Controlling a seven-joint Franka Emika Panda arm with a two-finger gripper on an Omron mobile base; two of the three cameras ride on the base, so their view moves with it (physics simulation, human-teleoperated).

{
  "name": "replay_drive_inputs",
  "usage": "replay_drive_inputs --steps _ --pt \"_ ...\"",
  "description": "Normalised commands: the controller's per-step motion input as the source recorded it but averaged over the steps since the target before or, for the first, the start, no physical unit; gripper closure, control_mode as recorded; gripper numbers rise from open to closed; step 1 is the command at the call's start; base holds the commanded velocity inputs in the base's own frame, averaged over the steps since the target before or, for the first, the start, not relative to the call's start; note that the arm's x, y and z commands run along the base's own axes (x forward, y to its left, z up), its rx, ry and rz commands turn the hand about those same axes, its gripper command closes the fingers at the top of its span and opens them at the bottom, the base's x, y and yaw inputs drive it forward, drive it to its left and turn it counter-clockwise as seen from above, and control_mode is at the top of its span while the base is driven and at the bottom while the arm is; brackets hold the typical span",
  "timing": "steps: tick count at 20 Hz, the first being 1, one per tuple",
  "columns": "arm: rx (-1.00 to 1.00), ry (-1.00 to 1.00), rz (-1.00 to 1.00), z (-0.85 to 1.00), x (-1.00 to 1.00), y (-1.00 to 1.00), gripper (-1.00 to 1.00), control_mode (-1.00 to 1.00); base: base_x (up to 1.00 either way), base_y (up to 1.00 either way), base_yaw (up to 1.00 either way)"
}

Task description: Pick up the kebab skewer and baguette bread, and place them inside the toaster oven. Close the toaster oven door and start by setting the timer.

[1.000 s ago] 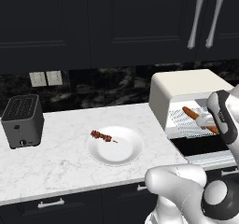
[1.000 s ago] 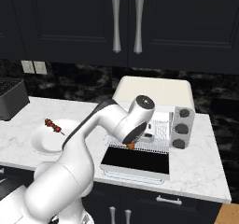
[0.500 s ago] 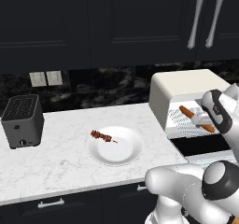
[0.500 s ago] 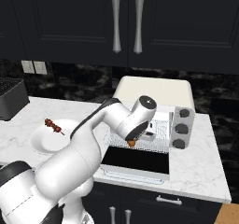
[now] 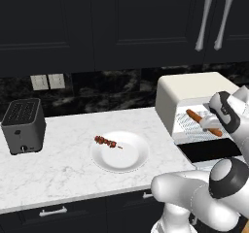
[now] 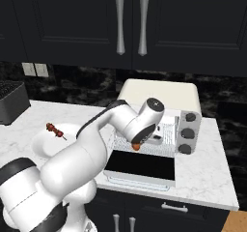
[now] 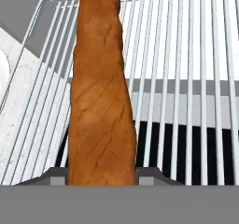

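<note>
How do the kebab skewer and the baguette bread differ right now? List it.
The kebab skewer lies on the white plate; the baguette bread is held by the gripper over the toaster oven's wire rack. The skewer is short and chunky dark red; the baguette is long, smooth and orange-brown.

Arm has moved slightly further into the toaster oven (image 5: 194, 101) since a second ago. Gripper (image 5: 212, 124) sits a little higher, hand rolled more upright in left base view. Baguette bread (image 5: 203, 122) rides with it, pinched between the jaws, over the wire rack (image 7: 186, 78); its near end (image 6: 136, 146) hangs just above the open toaster oven door (image 6: 140, 167).
</note>
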Motion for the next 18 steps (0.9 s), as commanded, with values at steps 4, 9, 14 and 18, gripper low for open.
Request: replay_drive_inputs --steps 4,9,14,18 --pt "0.0 0.0 0.0 -0.29 -0.01 0.24 -1.0 -1.0 0.0 0.0 0.0" --pt "0.0 -0.03 0.0 -0.04 -0.19 0.1 -1.0 -1.0 0.0 0.0 0.0" --pt "0.0 -0.07 0.0 0.01 -0.4 -0.02 -1.0 -1.0 0.0 0.0 0.0" --pt "0.0 -0.18 0.0 0.64 -0.3 -0.03 -1.0 -1.0 0.0 0.0 0.0"
